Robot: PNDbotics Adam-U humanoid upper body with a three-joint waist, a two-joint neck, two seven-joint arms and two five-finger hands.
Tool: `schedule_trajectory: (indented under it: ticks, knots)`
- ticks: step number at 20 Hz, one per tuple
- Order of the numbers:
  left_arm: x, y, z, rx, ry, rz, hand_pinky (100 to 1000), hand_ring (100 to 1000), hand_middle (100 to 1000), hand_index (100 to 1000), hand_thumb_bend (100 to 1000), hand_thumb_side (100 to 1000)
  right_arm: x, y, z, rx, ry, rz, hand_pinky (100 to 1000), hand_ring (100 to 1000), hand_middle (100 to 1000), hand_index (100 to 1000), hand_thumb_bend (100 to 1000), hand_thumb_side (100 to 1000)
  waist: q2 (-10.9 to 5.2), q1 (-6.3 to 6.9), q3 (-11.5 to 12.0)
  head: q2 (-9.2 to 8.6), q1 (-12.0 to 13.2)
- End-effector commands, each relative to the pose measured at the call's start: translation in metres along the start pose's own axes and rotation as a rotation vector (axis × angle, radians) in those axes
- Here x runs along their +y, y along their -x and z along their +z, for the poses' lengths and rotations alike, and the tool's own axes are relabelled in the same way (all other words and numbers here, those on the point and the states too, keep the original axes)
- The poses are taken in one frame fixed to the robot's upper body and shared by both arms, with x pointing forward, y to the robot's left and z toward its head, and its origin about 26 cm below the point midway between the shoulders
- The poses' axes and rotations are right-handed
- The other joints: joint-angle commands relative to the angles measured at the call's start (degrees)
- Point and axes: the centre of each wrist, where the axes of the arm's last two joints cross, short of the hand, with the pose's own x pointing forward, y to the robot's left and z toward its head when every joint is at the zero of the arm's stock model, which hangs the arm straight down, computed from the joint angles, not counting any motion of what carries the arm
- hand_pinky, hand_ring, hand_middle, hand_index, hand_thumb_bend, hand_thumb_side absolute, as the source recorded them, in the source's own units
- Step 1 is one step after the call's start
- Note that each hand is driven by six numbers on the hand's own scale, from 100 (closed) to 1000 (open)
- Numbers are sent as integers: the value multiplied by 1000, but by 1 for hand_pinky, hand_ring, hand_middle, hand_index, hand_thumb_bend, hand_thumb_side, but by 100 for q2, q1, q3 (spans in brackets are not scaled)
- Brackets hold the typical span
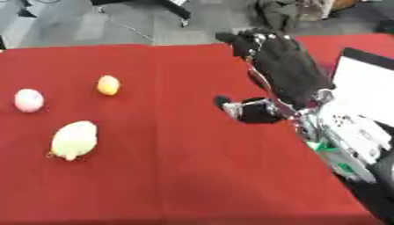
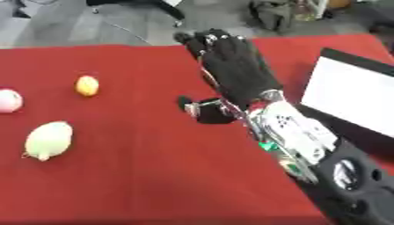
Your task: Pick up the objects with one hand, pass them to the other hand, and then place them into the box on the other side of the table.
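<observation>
Three objects lie on the red table's left part: a small orange ball (image 1: 108, 85), a pink ball (image 1: 28, 100) at the far left, and a pale yellow-green plush (image 1: 74, 139) nearer the front. My right hand (image 2: 235, 66) hovers over the table's right half, open, fingers stretched toward the far edge and thumb (image 2: 202, 110) sticking out to the left. It holds nothing and is well apart from all three objects. A box (image 2: 350, 94) with a white inside and dark rim stands at the right edge. My left hand does not show.
The red table (image 1: 177, 176) ends at a grey floor along the far edge. Chair legs and dark clutter stand beyond it. My right forearm (image 2: 296, 132) with its white and silver casing runs from the lower right corner.
</observation>
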Motion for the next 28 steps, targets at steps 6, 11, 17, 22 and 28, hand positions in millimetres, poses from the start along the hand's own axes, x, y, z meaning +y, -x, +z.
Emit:
schedule_trajectory:
  ticks: [6,11,17,22,28]
  knots:
    - [69,-19,-9,-81,460,-650,788,686,720,913,309,511,-6,3,2,-7,15,23,203,696,576,906,502,329,-79,126,-25,-15,-49]
    - [87,-27,-31,41,856,-930,760,719,748,939,416,619,-5,1,3,-19,6,22,203,696,577,906,499,329,-113,192,-68,-15,-39]
    - [58,12,-47,138,1152,-1035,749,716,743,934,439,700,-6,-1,1,-38,3,13,202,696,576,906,497,329,-126,204,-160,-15,38]
    - [37,45,-48,190,1318,-1056,745,719,742,914,457,743,-6,-3,0,-45,9,10,205,695,576,906,492,333,-117,214,-214,-15,70]
    - [26,76,-42,285,1460,-1069,740,715,736,898,459,755,-7,-3,0,-47,14,9,209,696,576,907,487,337,-117,226,-265,-15,-29]
